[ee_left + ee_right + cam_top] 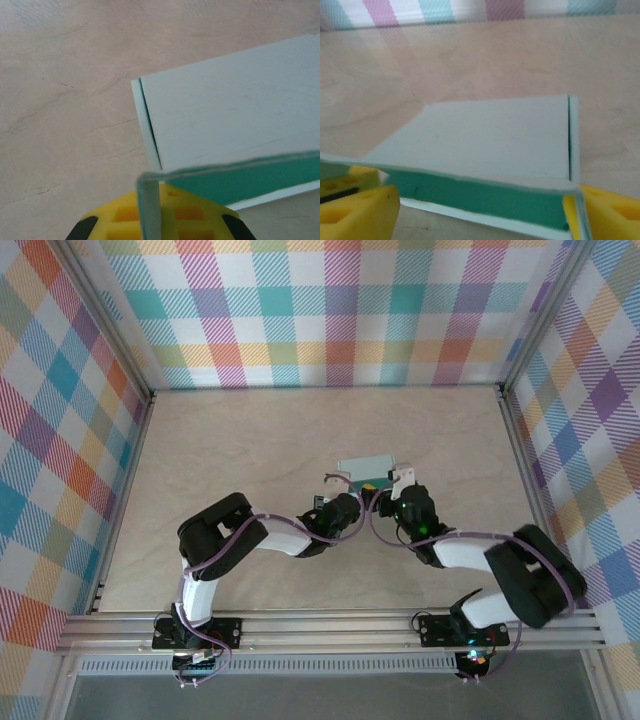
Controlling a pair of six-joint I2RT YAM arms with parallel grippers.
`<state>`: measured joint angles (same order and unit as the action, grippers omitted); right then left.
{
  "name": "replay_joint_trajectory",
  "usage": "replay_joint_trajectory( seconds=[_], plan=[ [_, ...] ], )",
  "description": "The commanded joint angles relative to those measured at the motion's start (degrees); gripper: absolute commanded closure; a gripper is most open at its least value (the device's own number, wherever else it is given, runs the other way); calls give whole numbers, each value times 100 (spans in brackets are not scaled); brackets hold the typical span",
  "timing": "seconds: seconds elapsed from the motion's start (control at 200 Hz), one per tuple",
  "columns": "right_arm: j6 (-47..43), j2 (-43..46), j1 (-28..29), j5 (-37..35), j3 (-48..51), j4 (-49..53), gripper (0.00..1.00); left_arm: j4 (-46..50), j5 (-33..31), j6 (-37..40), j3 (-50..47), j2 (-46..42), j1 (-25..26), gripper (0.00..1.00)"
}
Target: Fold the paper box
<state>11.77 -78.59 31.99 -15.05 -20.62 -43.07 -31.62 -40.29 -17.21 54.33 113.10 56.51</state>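
paper box (485,135) flat on desk (60,100), just ahead of both end effectors; near wall (480,192) raised.
Left end effector (150,220) pressed together, pinching wall's corner edge.
Right end effector (480,210) spread, wall between fingers (355,205), not clamped.
Risk: wall springs back flat; lone pinch drags light box.
Top view: both end effectors meeting at box. Wrist views: corner slit, darker inner face.

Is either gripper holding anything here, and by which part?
The left gripper pinches the box by the upright flap at its near corner; the right gripper is open, holding nothing.
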Motion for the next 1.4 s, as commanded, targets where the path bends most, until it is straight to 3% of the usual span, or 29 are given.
replay_joint_trajectory(
  seconds=[0.0, 0.18, 0.285, 0.465, 0.745, 0.89, 1.045, 1.09, 1.11, 1.155, 1.23, 1.395],
  plan=[
    [-171, 797, 40, -23, 76, 595, 9, 121, 36, 82, 154, 78, 123, 100],
    [-475, 1942, -157, -23, -118, 1770, 7, 235, 26, 95, 236, 123, 123, 100],
    [86, 2187, -591, 362, -649, 2795, 7, 252, 8, 126, 245, 140, 123, 100],
    [728, 931, -1365, 1395, -2260, 4891, 6, 298, -92, 111, 220, 142, 123, 97],
    [1064, -724, -1713, 2038, -2889, 5023, 7, 486, 99, -44, 279, 91, 122, 90],
    [1115, -1016, -1729, 2101, -2921, 5003, 8, 674, 246, -209, 186, -54, 123, 78],
    [1255, -1153, -1730, 2137, -2888, 4915, 9, 759, 409, -188, -89, -318, 140, 56],
    [1275, -1176, -1725, 2147, -2901, 4906, 9, 830, 395, -164, -177, -432, 158, 53],
    [1290, -1189, -1728, 2143, -2893, 4898, 9, 876, 371, -152, -207, -492, 171, 47],
    [1309, -1203, -1729, 2131, -2887, 4889, 9, 950, 322, -99, -284, -627, 208, 44],
    [1327, -1218, -1728, 2095, -2878, 4884, 10, 1090, 243, -22, -409, -845, 278, 28],
    [1404, -1307, -1736, 2146, -2903, 4863, 10, 1115, 503, 228, -815, -1281, 435, 25]
  ],
)
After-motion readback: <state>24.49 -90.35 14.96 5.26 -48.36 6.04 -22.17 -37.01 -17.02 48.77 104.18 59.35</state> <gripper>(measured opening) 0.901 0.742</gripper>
